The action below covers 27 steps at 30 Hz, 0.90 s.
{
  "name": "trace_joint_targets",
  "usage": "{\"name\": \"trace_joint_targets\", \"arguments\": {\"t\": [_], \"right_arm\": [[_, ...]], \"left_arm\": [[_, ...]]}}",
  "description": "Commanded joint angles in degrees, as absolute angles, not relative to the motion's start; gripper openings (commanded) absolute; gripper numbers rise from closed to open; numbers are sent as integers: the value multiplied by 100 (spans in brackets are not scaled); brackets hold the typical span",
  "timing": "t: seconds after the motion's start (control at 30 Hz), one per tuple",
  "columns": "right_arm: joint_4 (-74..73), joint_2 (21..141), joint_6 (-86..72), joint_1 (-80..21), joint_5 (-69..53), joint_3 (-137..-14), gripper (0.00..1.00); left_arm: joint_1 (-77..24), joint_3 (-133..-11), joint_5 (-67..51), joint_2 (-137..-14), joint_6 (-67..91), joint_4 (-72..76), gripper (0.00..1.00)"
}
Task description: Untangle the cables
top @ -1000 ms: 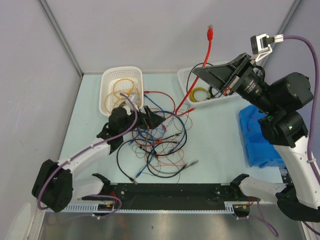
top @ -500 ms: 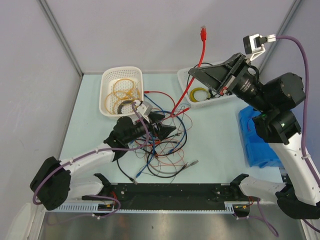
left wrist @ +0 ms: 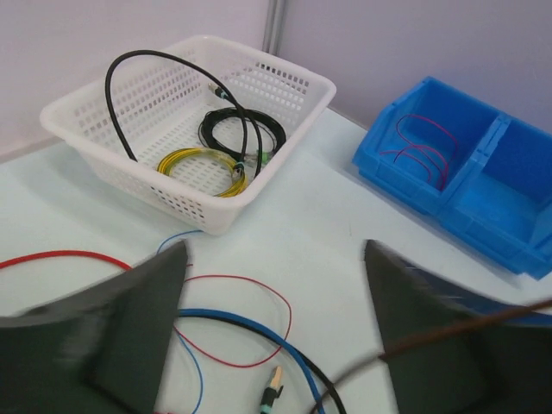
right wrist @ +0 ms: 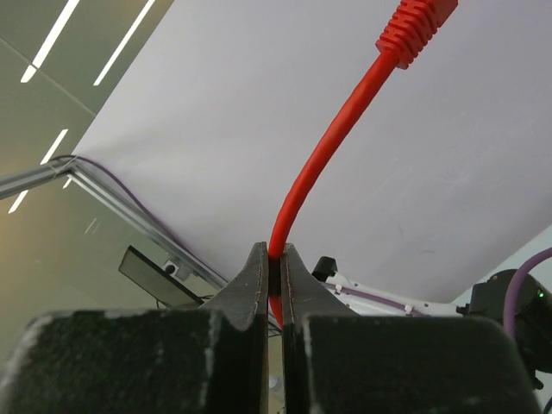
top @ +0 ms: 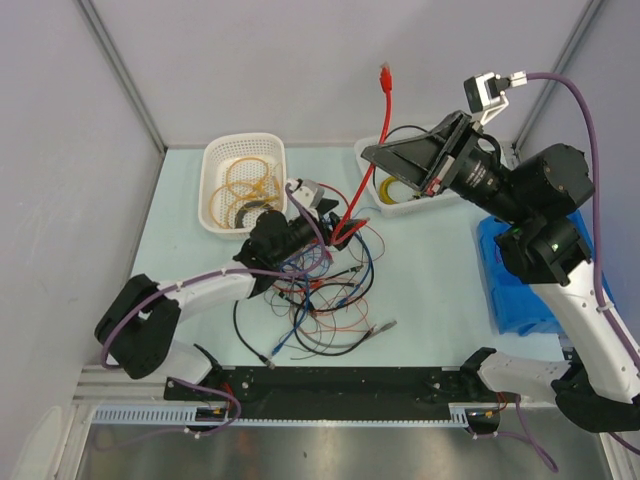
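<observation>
Where the black rail (top: pixel 340 380) caps the near edge, the pale matte table (top: pixel 430 290) runs bare up to the cables (top: pixel 320 295), save a few stray plug ends. The cables are thin glossy wires (red, blue, black, orange) looped over one another mid-table. There is open table left of the heap, and right of it up to the blue bin (top: pixel 520 290).

The left gripper (top: pixel 335 228) sits well above the heap's far side with its fingers spread wide and nothing between them. One blurred dark wire crosses in front of a finger.

Beyond are two white perforated baskets. The left basket (top: pixel 243 148) has orange coils; the right basket (top: pixel 405 207) has black and yellow ones.

The right gripper (top: pixel 375 152) is raised near the right basket, clamped tight on the thick red cable (top: pixel 383 110). Its moulded plug (top: pixel 383 73) is topmost and its lower end hangs free above the heap.

Versus half a second ago, the left arm reaches further right across the heap, and the right gripper and plug sit further left.
</observation>
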State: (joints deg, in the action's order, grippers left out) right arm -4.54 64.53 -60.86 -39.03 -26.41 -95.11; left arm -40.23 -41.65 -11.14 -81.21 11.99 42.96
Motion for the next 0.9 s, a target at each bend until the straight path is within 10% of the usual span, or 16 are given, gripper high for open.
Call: {"name": "trace_joint_targets", "arguments": {"t": [0.0, 0.2, 0.87], "right_arm": [[-483, 6258, -6021, -3964, -2681, -9527, 0], [-790, 6073, -5775, -3728, -2663, -9580, 0], [-1793, 6074, -5080, -1855, -2734, -11302, 0]], "left_arm": [[-4025, -4763, -853, -8393, 870, 4176, 73], [-4025, -4808, -774, -8245, 1115, 3447, 0], [-2408, -4008, -2355, -9527, 4412, 1142, 0]]}}
